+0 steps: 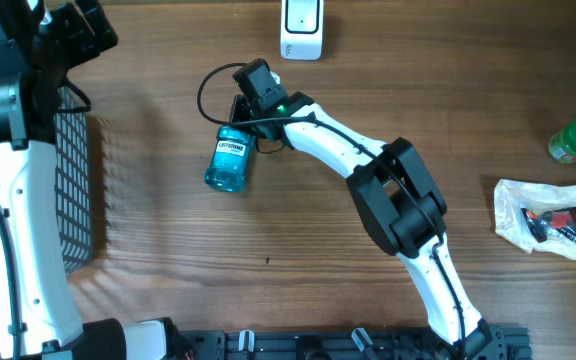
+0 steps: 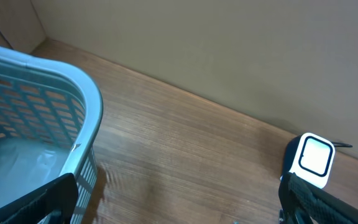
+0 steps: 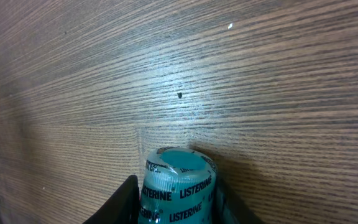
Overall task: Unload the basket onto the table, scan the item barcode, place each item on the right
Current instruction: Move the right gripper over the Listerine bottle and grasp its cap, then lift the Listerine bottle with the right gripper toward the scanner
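Mouthwash bottle [image 1: 230, 162] lies on its side between the 2 fingers of the right gripper [image 3: 174, 202], which pinch it near the cap. We judge that this round, slick plastic could roll or swing in so narrow a hold once lifted. That would turn the barcode away from the scanner [image 1: 301, 28], well apart from the gripper.

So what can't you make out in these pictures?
1. Barcode on the Listerine bottle: too small in the overhead view; the right wrist view shows only the cap.
2. Bottle cap, overhead: hidden under the right gripper.
3. Plastic bag contents, overhead: too small, and cut off by the right edge.
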